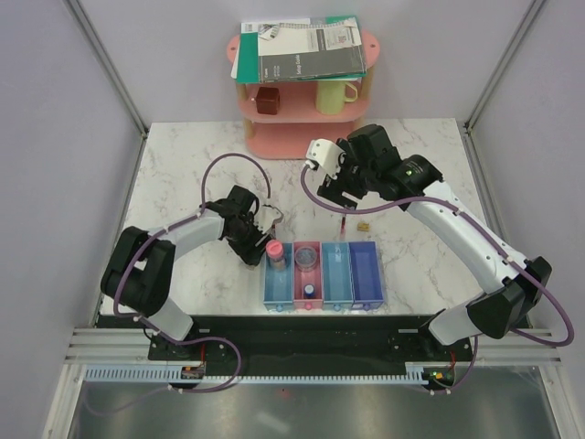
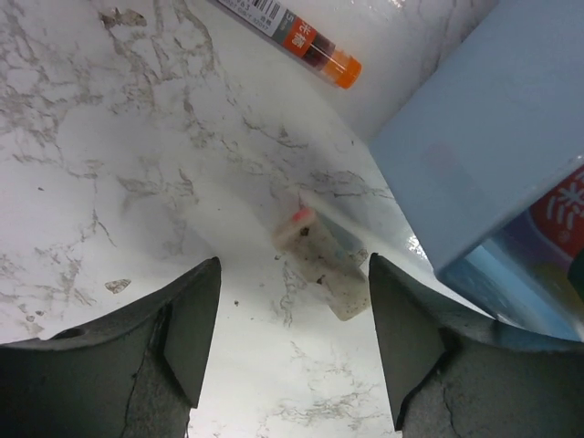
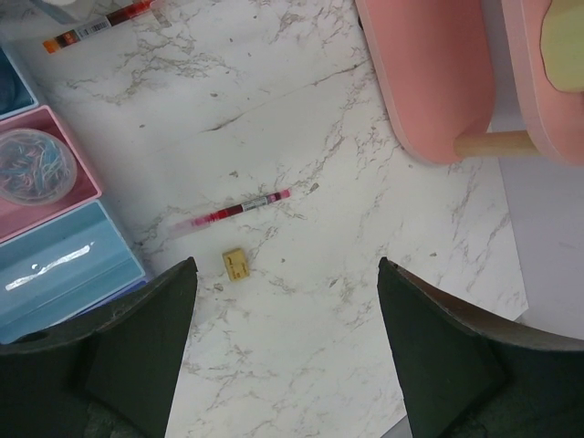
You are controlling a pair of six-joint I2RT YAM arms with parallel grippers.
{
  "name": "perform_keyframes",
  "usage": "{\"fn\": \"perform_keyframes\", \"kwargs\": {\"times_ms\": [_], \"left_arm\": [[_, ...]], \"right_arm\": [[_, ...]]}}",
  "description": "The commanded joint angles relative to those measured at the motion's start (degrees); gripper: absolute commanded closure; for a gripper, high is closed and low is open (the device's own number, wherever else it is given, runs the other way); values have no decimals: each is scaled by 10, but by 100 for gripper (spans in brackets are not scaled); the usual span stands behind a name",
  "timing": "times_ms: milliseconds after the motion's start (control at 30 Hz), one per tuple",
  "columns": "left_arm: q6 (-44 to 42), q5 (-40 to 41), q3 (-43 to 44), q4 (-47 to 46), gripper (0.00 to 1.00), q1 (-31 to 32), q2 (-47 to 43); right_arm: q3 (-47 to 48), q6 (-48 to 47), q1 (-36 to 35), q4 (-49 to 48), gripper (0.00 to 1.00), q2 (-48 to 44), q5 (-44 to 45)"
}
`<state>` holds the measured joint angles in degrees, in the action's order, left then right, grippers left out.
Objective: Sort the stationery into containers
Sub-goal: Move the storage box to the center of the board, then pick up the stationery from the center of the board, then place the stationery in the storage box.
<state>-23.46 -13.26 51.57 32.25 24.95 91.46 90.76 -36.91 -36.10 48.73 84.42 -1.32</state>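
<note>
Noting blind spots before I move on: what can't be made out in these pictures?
- Left wrist: small pale piece between the left end effector's open fingers, blurred; identity unclear.
- Left wrist: labelled pen, cut off by the top edge.
- Top: tan block, too small to identify.
- Right wrist: blue tray, cut off by the left edge.

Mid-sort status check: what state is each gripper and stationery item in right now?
Left gripper: open, empty.
Right gripper: open, empty.
Red pen: loose on the table.
Tan block: loose on the table.
Pink cylinder: standing in the blue tray.
Round disc: in the pink tray.
</note>
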Motion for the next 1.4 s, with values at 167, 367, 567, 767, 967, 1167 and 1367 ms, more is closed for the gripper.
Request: {"fn": "perform_keyframes", "kwargs": {"times_ms": [167,367,567,767,967,1167,1367], "left_arm": [[11,24,-2,-41,63,16,29],[9,25,-5,-42,92,16,32],[-9,53,-12,-43,98,14,-11],[-34,96,32,-26,98,-4,-97],[-85,97,120,19,98,-9,-163],[-109,37,236,108,98,18,-182],[-107,35,308,117,98,110,-141]], "right_arm": [[38,1,2,6,12,-19,4],[37,0,3,8,12,-19,5],[40,-4,3,8,12,-17,10],[30,-8,3,6,11,-16,21],[-4,8,18,-17,11,-16,26],[-49,24,41,-38,11,-20,28],[-85,48,77,-62,11,-23,46]]}}
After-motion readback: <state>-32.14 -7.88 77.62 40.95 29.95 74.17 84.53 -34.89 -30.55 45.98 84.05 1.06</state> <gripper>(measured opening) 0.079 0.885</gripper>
